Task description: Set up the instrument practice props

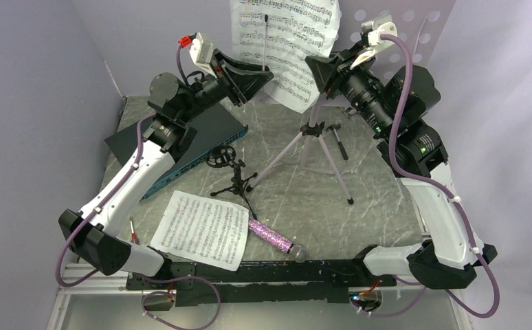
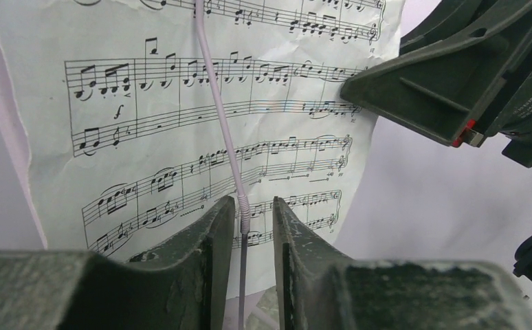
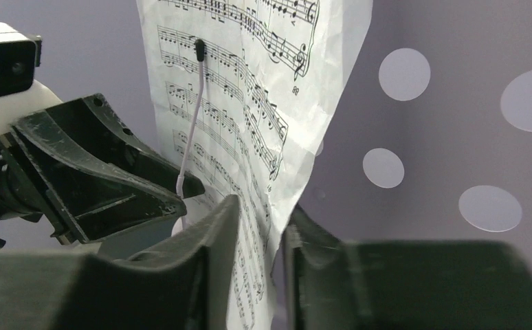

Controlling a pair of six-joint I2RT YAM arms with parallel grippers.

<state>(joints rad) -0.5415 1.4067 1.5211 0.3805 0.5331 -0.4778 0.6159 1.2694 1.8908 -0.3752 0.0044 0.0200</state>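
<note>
On the pale-lilac perforated music stand [image 1: 414,20], whose silver tripod [image 1: 315,148] rises at the back, a sheet-music page [image 1: 284,41] hangs upright. My left gripper [image 2: 254,203] is open, its fingers straddling the stand's thin lilac page-holder wire [image 2: 218,103] in front of the page [image 2: 181,103]. My right gripper [image 3: 262,213] is open too, with the page's right edge [image 3: 249,103] loose between its fingers. A second page [image 1: 205,227] lies flat near the front. The purple glitter microphone [image 1: 273,237] lies beside it. The small black mic stand [image 1: 232,175] stands behind them.
A dark flat box with a teal edge [image 1: 194,151] lies at the left under my left arm. A small red-handled tool [image 1: 134,230] pokes out by the left arm's base. Lilac walls close in the back and both sides.
</note>
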